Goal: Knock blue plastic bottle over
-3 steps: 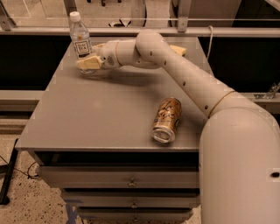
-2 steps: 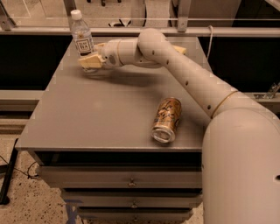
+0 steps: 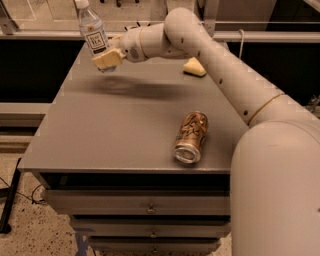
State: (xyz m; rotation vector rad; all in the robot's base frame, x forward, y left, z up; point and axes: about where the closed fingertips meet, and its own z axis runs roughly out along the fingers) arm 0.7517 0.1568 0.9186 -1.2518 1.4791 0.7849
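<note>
Gripper (image 3: 107, 60) sits nr the far left corner of the counter (image 3: 120, 135), against the lower part of the blue plastic bottle (image 3: 94, 34). It's closed around the bottle. Bottle base shows just below the gripper, clear of the top. Bottle leans, white cap (image 3: 81, 3) tipped twd the far left, label (image 3: 96, 41) facing the camera.

Room: left edge is close to the bottle. Wide bare gray surface runs from the gripper's shadow to the front edge. The arm (image 3: 220, 65) crosses the far right part of the counter.

Materials: bottle is clear, faintly blue plastic, slim. Gripper pads are pale yellow, arm is smooth off-white w/ rounded joints. Counter is matte gray, flat, w/ drawers (image 3: 150, 207) under the front edge. A brown patterned can (image 3: 191, 137) lies on its side nr the front right, open-end rim twd the front. A pale yellow wedge (image 3: 195, 67) lies nr the far edge, just beside the arm.

Vs 0.7 s ago: the bottle stood nearly upright and now leans more. Gripper is a bit higher. Wedge shows more fully. Can hasn't moved.
</note>
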